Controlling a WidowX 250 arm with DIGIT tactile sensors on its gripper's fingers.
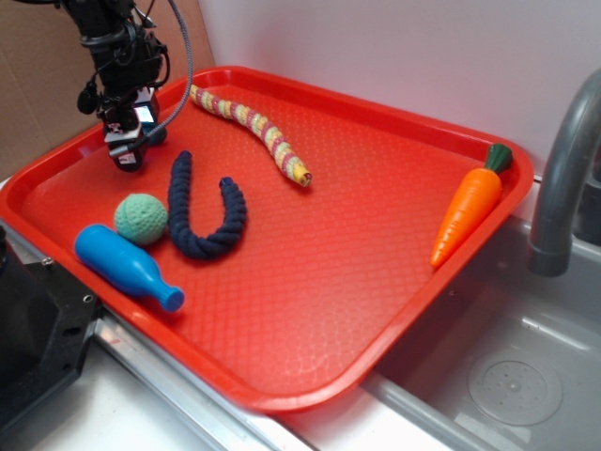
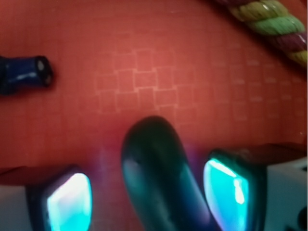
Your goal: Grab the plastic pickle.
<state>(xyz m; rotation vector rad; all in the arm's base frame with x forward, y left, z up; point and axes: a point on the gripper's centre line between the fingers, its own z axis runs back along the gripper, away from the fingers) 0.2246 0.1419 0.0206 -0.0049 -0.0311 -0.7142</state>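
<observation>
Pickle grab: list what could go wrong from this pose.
1. In the wrist view the plastic pickle lies between the open gripper fingers but nearer the right pad; closing could nudge or twist it rather than centre it.
2. It looks glossy and rounded, so it may squirt out under pressure.
3. The multicoloured rope lies close ahead on the tray; pushing forward might bump it.

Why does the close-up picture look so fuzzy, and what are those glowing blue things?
In the wrist view, the smooth dark green plastic pickle sits too near the lens, so it blurs; the gripper pads glow cyan and tint it. The exterior view is sharper and evenly lit, with soft glare on the red plastic tray.
</observation>
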